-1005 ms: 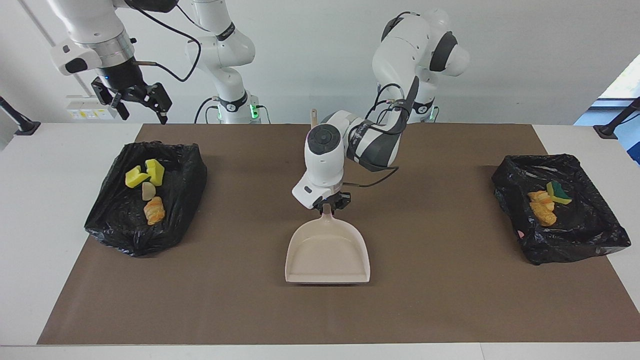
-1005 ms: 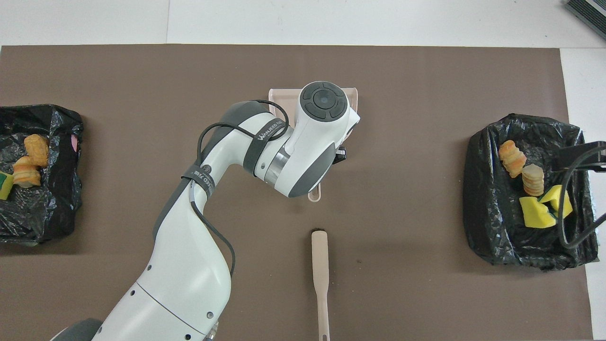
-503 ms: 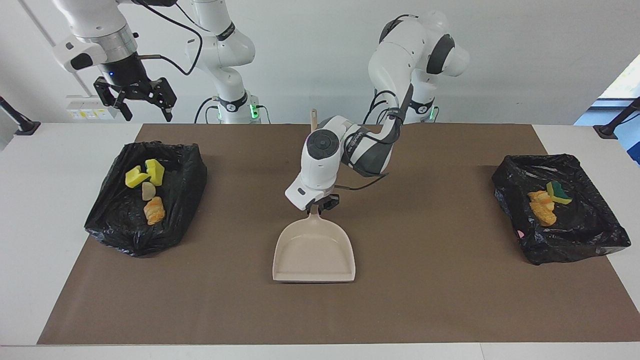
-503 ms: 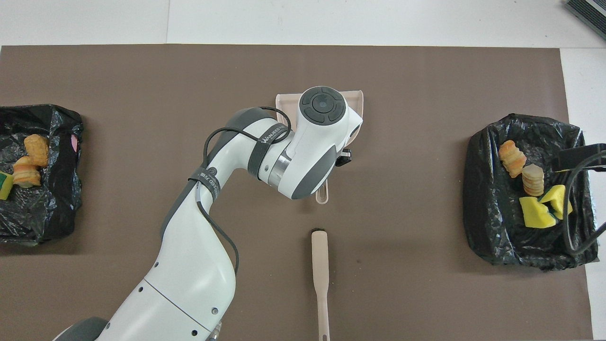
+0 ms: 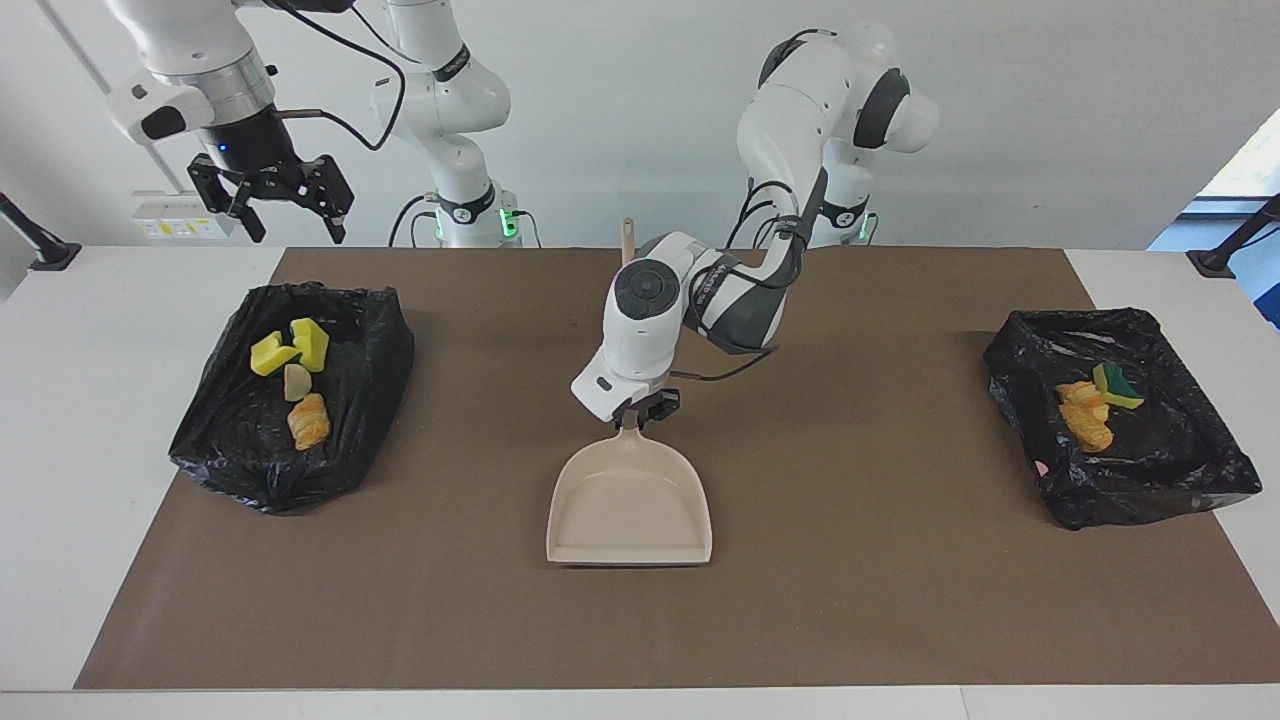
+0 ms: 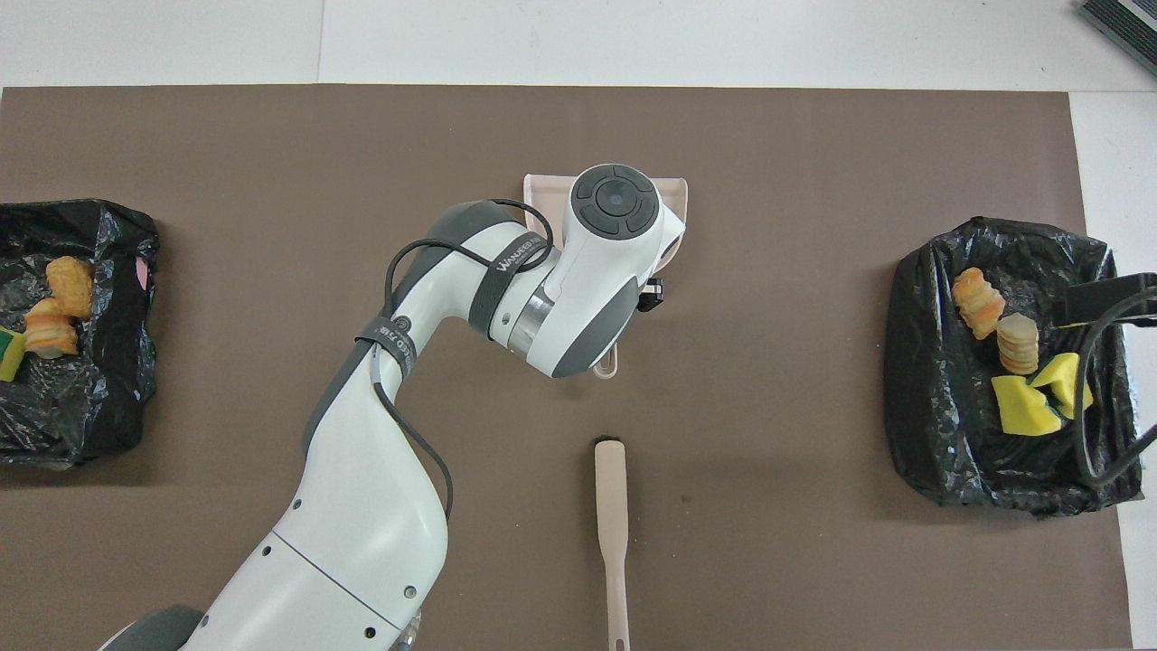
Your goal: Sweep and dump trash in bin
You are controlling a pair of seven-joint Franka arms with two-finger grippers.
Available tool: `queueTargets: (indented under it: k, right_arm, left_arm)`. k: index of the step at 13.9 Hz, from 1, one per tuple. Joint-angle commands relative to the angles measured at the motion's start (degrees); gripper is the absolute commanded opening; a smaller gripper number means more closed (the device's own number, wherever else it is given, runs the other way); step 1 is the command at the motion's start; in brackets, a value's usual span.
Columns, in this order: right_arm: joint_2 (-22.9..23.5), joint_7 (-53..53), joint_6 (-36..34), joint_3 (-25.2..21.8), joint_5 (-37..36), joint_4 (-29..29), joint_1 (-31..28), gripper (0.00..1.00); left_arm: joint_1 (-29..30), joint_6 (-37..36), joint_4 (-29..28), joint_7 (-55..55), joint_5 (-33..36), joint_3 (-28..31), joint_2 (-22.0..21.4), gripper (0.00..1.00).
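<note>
The trash lies in two black-bagged bins. The bin (image 5: pixel 370 350) at the right arm's end holds two yellow sponge chunks (image 5: pixel 290 348), a tan lump (image 5: pixel 296 381) and an orange lump (image 5: pixel 308 420). The bin (image 5: pixel 1180 450) at the left arm's end holds orange lumps (image 5: pixel 1087 418) and a green-faced sponge (image 5: pixel 1116 385). My left gripper (image 5: pixel 636 410) is opening at the handle of the beige dustpan (image 5: pixel 628 505), which lies mid-mat with its mouth away from the robots. My right gripper (image 5: pixel 288 215) hangs open and empty, high over its bin.
The beige brush (image 6: pixel 613 515) lies on the brown mat (image 6: pixel 795 542) nearer to the robots than the dustpan, in line with the dustpan's handle (image 6: pixel 607 366). The left arm's forearm covers most of the pan in the overhead view.
The left gripper slid the dustpan a little toward the right arm's end, then began to open. The right gripper stayed over its bin.
</note>
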Motion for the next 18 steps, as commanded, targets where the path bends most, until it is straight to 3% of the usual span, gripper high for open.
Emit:
queueTargets:
  k: [1, 2, 3, 6, 13, 18]
  right_arm:
    - [0.07, -0.31, 0.23, 0.00, 0.24, 0.56, -0.08, 1.00]
    - [0.07, -0.40, 0.24, 0.00, 0.33, 0.56, -0.17, 1.00]
    - [-0.02, -0.40, 0.24, 0.00, 0.42, 0.48, -0.17, 1.00]
    - [-0.37, -0.31, 0.06, 0.00, 0.60, -0.14, -0.17, 1.00]
    - [-0.20, -0.31, -0.29, -0.09, 0.24, 0.47, -0.26, 1.00]
    - [-0.55, 0.48, -0.38, -0.17, 0.51, 0.04, -0.43, 1.00]
  left_arm:
    - [0.16, 0.01, -2.93, -0.06, 1.21, 0.31, -3.82, 0.83]
    - [0.25, 0.01, -3.89, 0.38, 1.21, 0.40, -5.40, 0.98]
    - [0.94, 0.09, -5.38, 2.03, 1.21, 0.40, -7.59, 1.00]
    - [4.19, 0.09, -12.84, 6.00, 1.21, 0.49, -16.19, 1.00]
    - [12.10, -0.87, -23.49, 13.63, 3.58, 0.49, -30.44, 1.00]
    - [20.53, -6.58, -23.77, 21.97, 3.58, 0.49, -36.96, 1.00]
